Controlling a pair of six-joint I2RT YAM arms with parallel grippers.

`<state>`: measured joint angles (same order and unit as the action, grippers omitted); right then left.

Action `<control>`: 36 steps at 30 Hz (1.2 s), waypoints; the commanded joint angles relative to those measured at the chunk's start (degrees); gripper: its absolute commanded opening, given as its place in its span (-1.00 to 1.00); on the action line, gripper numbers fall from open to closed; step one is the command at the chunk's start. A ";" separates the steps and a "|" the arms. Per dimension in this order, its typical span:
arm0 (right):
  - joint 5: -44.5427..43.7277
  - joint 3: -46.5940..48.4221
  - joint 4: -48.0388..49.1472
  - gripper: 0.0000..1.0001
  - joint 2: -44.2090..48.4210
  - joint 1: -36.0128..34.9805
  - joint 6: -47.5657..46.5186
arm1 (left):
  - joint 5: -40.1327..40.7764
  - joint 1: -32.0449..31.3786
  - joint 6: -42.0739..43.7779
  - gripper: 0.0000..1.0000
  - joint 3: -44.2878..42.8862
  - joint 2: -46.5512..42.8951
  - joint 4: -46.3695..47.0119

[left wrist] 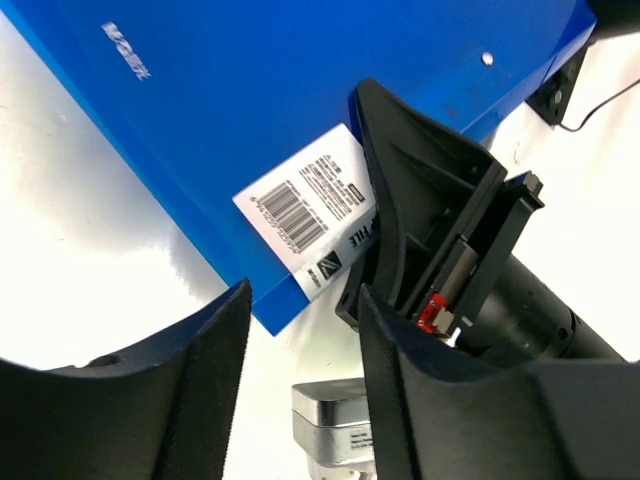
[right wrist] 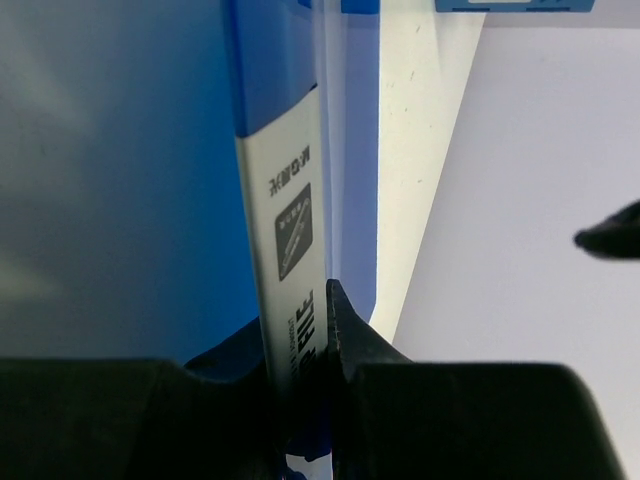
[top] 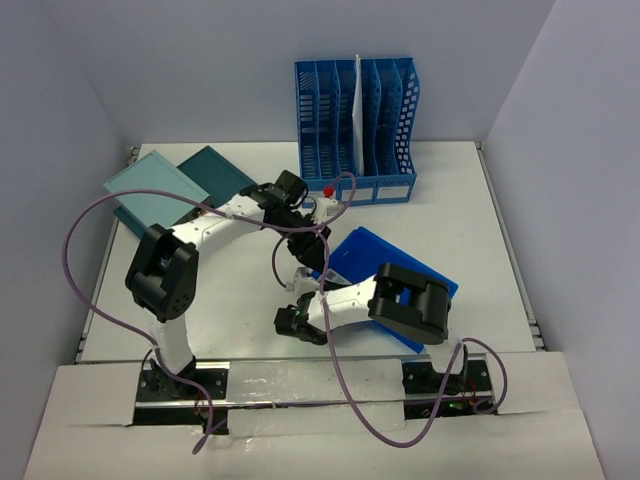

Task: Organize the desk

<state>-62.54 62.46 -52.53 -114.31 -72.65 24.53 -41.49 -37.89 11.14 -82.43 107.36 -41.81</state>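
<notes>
The desk surface (top: 470, 200) spreads white beneath both arms, walled on three sides. On its right half lies a blue folder (top: 400, 270). Our right fingers (right wrist: 352, 345) are clenched on its labelled spine, and our left fingers (left wrist: 170, 390) hang released just over its barcode corner. We judge the folder light, thin and glossy, likely to flex or slide, so we favour holding the stiffer spine rather than a cover. The file rack (top: 355, 120) stands at the back.
</notes>
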 commanded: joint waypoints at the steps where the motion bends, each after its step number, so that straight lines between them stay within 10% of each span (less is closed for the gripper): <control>1: -1.88 0.74 -3.61 -1.00 2.78 -0.25 6.57 | 0.98 -0.69 -2.26 0.14 -1.15 -2.00 1.07; 9: -2.41 -0.21 -7.35 -1.00 7.41 -1.60 10.95 | 4.82 0.75 -3.16 0.90 -3.92 -5.17 0.23; 22: -0.87 0.56 -0.27 -1.00 32.46 -2.32 3.19 | 16.13 5.68 -2.90 0.95 -3.34 -19.17 1.15; 36: 22.99 0.27 21.46 -1.00 63.26 9.36 -15.96 | 16.15 21.94 -2.66 0.99 5.21 -36.59 5.69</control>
<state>-46.01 61.34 -37.65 -52.89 -64.32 13.81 -26.12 -17.14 7.75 -78.79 73.36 -38.71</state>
